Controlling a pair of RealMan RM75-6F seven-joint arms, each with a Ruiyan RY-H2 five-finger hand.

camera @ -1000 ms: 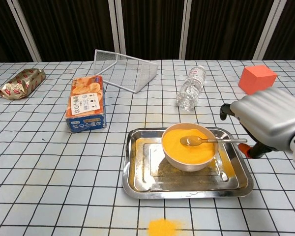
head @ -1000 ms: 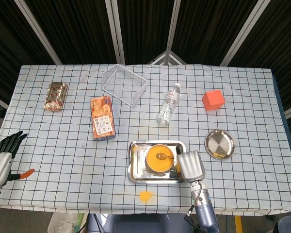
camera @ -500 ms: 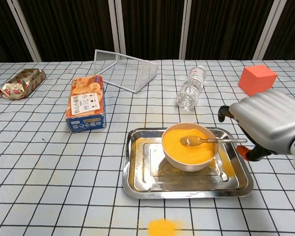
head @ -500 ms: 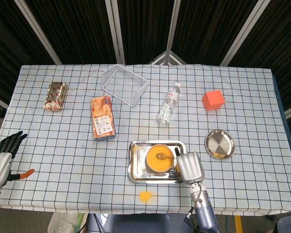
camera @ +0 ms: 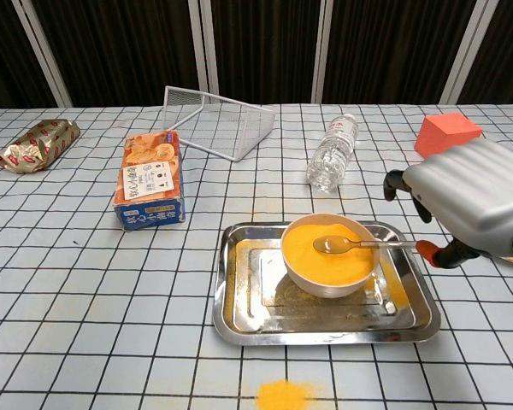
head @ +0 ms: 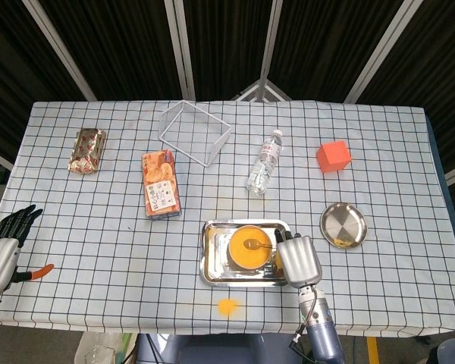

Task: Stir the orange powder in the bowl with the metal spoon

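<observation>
A checked cloth is covering the desk (camera: pixel 68 282) before dark curtains. A steel tray (camera: pixel 239 316) is lying at the near centre; within it the bowl (camera: pixel 328 278) of orange powder (camera: pixel 312 256) is being kept, the metal spoon (camera: pixel 359 245) resting across it, handle toward three o'clock. The right hand (camera: pixel 466 201) is being held by the handle's end; whether it is gripping cannot be told. Judged: grasping is in hand, stirring next. The left hand (head: pixel 4 246) is idling at nine o'clock, fingers apart.

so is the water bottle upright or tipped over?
Tipped over. The water bottle lies on its side on the checkered tablecloth, cap pointing away from the tray; the head view shows it flat too.
</observation>
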